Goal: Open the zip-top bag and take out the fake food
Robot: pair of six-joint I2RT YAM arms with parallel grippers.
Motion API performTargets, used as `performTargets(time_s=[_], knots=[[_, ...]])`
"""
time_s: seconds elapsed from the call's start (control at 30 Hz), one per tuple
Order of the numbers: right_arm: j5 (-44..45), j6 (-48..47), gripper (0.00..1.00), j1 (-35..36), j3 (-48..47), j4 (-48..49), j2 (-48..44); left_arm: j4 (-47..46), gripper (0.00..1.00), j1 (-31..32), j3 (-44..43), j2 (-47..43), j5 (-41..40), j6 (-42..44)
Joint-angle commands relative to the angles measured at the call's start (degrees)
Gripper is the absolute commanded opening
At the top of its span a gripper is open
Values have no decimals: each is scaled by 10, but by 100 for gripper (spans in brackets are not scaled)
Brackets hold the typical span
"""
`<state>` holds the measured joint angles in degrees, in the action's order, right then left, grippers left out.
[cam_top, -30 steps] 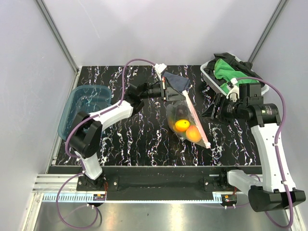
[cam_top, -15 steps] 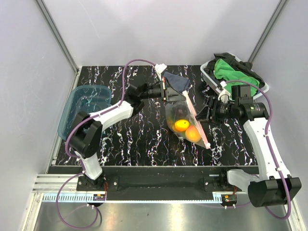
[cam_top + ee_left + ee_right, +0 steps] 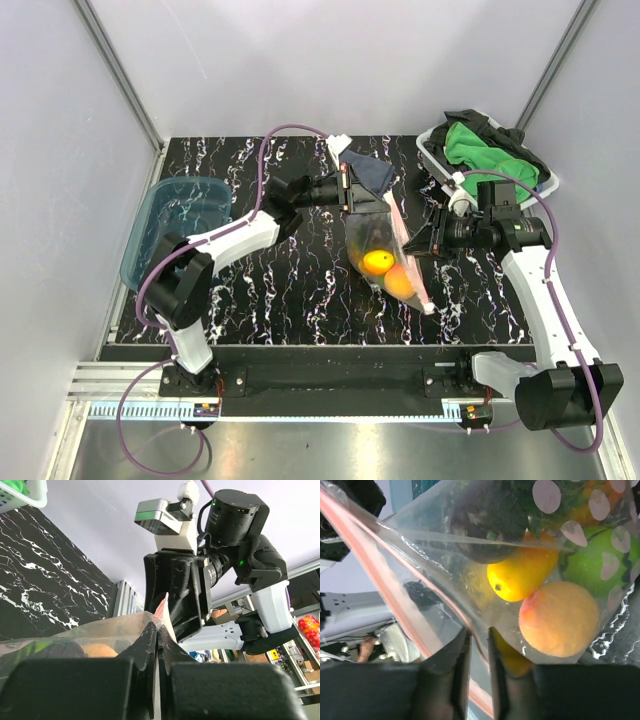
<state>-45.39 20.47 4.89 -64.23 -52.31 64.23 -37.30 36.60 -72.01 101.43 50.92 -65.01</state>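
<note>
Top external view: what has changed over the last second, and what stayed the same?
The right gripper moved left to the zip-top bag and is now closing on its film beside the pink strip. The left gripper stayed shut on the bag's far corner, the fake food stayed inside, and the blue tub did not move.

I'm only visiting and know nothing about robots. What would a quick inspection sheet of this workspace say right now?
Surface: black marbled table.
Job's things: zip-top bag between the arms, fake food inside it.
Clutter: blue tub at the left edge; white basket of green cloths at the far right.
Grippers: left gripper shut on the bag's pink zip edge; right gripper straddles the bag wall, grip unclear.
Cables: purple cables looping along both arms.
Surroundings: pale walls, metal posts.
</note>
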Motion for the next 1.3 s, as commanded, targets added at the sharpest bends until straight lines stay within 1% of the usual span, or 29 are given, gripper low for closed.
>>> performTargets(time_s=[0.0,0.03,0.07,0.1,0.13,0.17,0.2,0.23,0.27,0.3,0.33,0.37,0.4,0.43,0.47,0.5,0.53,0.6,0.67,0.7,0.73,0.77,0.8,0.87,0.93,1.07,1.23,1.27], knots=[[-28,13,15,4,-2,30,-11,-39,0,5,-42,-4,7,-3],[-24,19,10,4,-5,26,-14,-15,1,6,-47,-7,0,13],[-17,24,0,3,-11,20,-15,12,5,7,-52,-11,-8,29],[0,35,0,3,-26,11,-20,52,12,9,-73,-18,-18,56],[6,40,0,3,-34,-4,-23,148,19,12,-85,-37,-45,126],[10,47,0,3,-43,-8,-27,203,38,15,-99,-47,-64,168],[18,61,0,4,-58,-11,-35,259,44,23,-128,-59,-87,208],[19,69,0,3,-63,-13,-38,347,49,26,-138,-78,-134,270],[19,83,0,4,-71,-12,-43,374,60,29,-145,-90,-158,291],[17,88,0,4,-74,-12,-47,430,68,34,-146,-112,-180,320],[18,94,0,3,-76,-12,-49,448,72,36,-143,-125,-211,330],[18,103,0,3,-76,-12,-51,462,74,37,-139,-137,-226,338],[21,106,0,3,-77,-13,-55,490,75,46,-134,-162,-245,352],[23,107,0,4,-77,-16,-57,504,75,52,-126,-175,-282,357],[27,113,0,4,-79,-16,-60,512,75,59,-118,-189,-302,363],[32,117,0,4,-82,-19,-64,525,76,77,-111,-216,-321,369],[35,119,0,4,-85,-23,-67,529,76,87,-102,-228,-361,369],[40,125,0,4,-96,-30,-72,545,77,120,-95,-256,-410,368],[45,127,0,4,-107,-37,-75,562,78,150,-100,-261,-419,365],[46,128,0,3,-109,-40,-77,575,77,159,-109,-255,-419,360],[46,130,0,4,-111,-42,-76,593,76,167,-137,-245,-419,357],[44,131,0,3,-111,-43,-81,636,75,181,-154,-219,-419,347],[43,132,0,4,-109,-43,-81,658,72,187,-171,-206,-425,341],[44,133,0,3,-105,-44,-87,705,69,200,-197,-176,-442,330],[44,131,0,4,-99,-45,-89,723,66,203,-204,-165,-471,318],[44,130,0,3,-90,-47,-101,747,66,203,-232,-147,-503,329],[53,125,0,3,-88,-64,-115,761,66,202,-277,-106,-486,323],[63,123,0,4,-90,-72,-118,768,58,202,-283,-92,-476,316]])
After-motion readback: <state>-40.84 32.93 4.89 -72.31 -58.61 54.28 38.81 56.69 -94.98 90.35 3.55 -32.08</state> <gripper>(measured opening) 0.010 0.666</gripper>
